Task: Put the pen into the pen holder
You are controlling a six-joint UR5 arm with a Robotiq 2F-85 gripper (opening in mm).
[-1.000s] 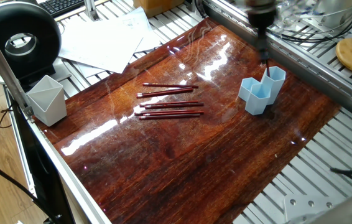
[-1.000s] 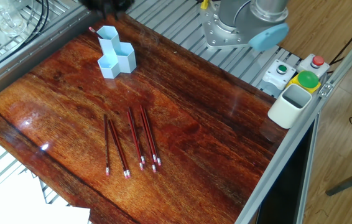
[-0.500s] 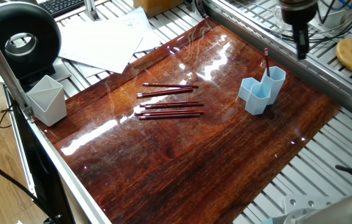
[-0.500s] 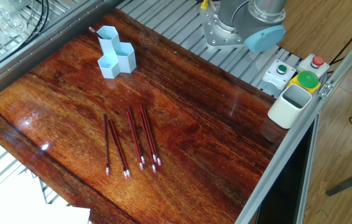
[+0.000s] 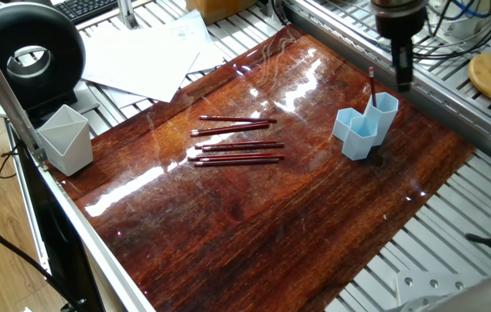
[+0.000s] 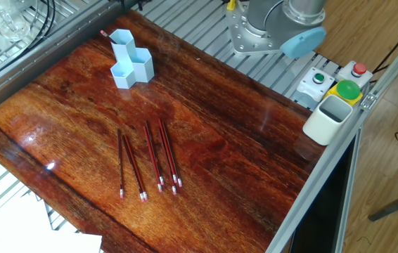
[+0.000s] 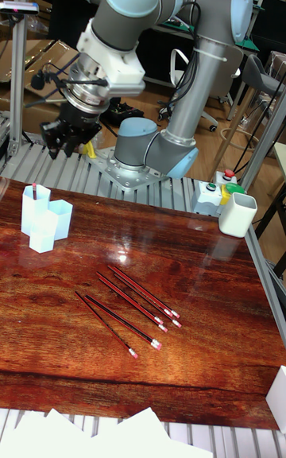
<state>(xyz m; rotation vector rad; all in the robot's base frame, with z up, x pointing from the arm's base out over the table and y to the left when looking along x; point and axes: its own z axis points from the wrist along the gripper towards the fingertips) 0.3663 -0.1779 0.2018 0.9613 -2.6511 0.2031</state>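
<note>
- Pen (image 5: 371, 87) stands in the tallest tube of the pen holder (image 5: 365, 126), long axis near upright, leaning slightly, top end poking above the rim.
- Pen holder sits on the desk (image 5: 297, 225) near its far edge.
- Claw (image 5: 401, 68) hangs above and just behind the holder, gripping nothing; its jaw gap cannot be told.
- Several loose pens (image 5: 237, 143) lie flat mid-desk, roughly parallel.

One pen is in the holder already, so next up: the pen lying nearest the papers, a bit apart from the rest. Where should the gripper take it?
Grip the pen at mid-shaft, coming straight down and closing across its width. It lies flat on the table, so only a top approach looks workable. The small gap to the next pen should leave room on both sides.
</note>
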